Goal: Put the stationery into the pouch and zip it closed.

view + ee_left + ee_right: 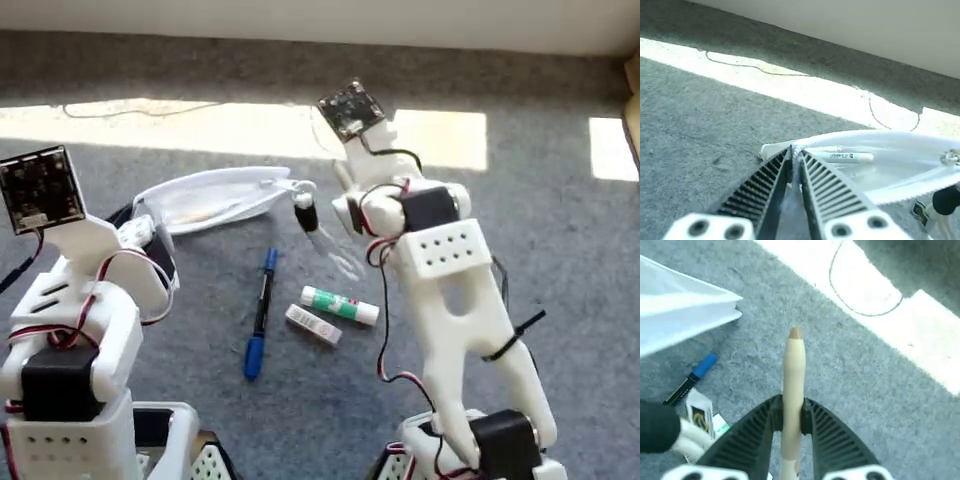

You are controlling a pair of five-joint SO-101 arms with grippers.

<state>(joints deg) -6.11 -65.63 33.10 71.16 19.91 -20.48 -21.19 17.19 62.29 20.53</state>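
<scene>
Grey carpet (560, 250), crossed by a strip of sunlight, lies under two white arms. The left gripper (795, 156) is clamped on one end of the translucent pouch (890, 150), which has a white pen (845, 157) inside. The right gripper (790, 407) grips a cream pencil (793, 360) near the pouch's other end, while a blue pen (259, 315), a glue stick (340, 305) and an eraser (313, 325) lie close together on the carpet in front of the pouch.

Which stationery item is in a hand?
The cream pencil, clamped in the right hand; blue pen, glue stick and eraser lie on the carpet.
</scene>
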